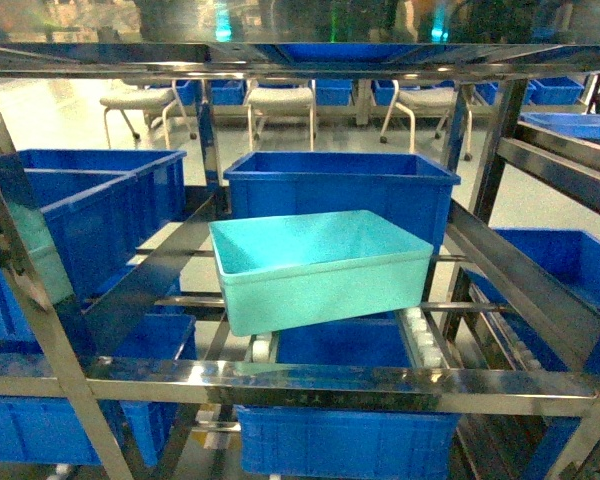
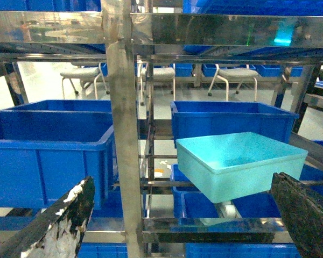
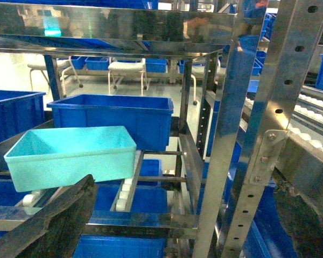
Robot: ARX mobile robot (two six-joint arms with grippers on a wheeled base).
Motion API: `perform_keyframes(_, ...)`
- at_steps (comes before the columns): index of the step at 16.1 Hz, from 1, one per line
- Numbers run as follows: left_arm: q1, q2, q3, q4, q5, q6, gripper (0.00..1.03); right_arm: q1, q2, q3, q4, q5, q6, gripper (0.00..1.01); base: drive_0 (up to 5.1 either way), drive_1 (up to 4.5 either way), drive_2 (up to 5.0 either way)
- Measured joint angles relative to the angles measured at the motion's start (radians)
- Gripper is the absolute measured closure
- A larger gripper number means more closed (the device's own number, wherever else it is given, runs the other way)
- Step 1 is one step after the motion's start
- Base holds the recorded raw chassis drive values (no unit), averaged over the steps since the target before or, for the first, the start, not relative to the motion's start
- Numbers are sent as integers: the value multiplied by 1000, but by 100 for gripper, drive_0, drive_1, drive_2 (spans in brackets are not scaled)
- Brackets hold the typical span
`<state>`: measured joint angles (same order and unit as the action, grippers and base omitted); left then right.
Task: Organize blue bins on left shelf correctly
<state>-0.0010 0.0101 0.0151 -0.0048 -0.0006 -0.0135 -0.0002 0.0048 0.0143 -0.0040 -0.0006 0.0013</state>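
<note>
One light turquoise blue bin [image 1: 320,265] rests slightly askew on the white roller tracks of the left shelf [image 1: 380,385], on the middle level and near the front rail. It also shows in the left wrist view as the turquoise bin [image 2: 239,164] and in the right wrist view as the turquoise bin [image 3: 70,156]. My left gripper [image 2: 183,220] is open, short of the shelf front, with a steel post [image 2: 124,134] ahead of it. My right gripper [image 3: 177,226] is open too, facing the shelf's right post [image 3: 231,134]. Neither gripper touches the bin or shows in the head view.
A dark royal-blue ribbed bin [image 1: 340,190] stands right behind the turquoise one. More dark blue bins [image 1: 90,215] fill the left bay, the lower level [image 1: 345,440] and the right rack [image 1: 570,265]. White chairs [image 1: 280,105] stand on the floor beyond.
</note>
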Motion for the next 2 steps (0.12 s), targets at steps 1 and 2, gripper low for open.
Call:
perform_keyframes(1,0,0,0,0,0,0,5,0,0,0,0,0,0,3,0,0,0)
perform_keyframes(2,0,0,0,0,0,0,5,0,0,0,0,0,0,3,0,0,0)
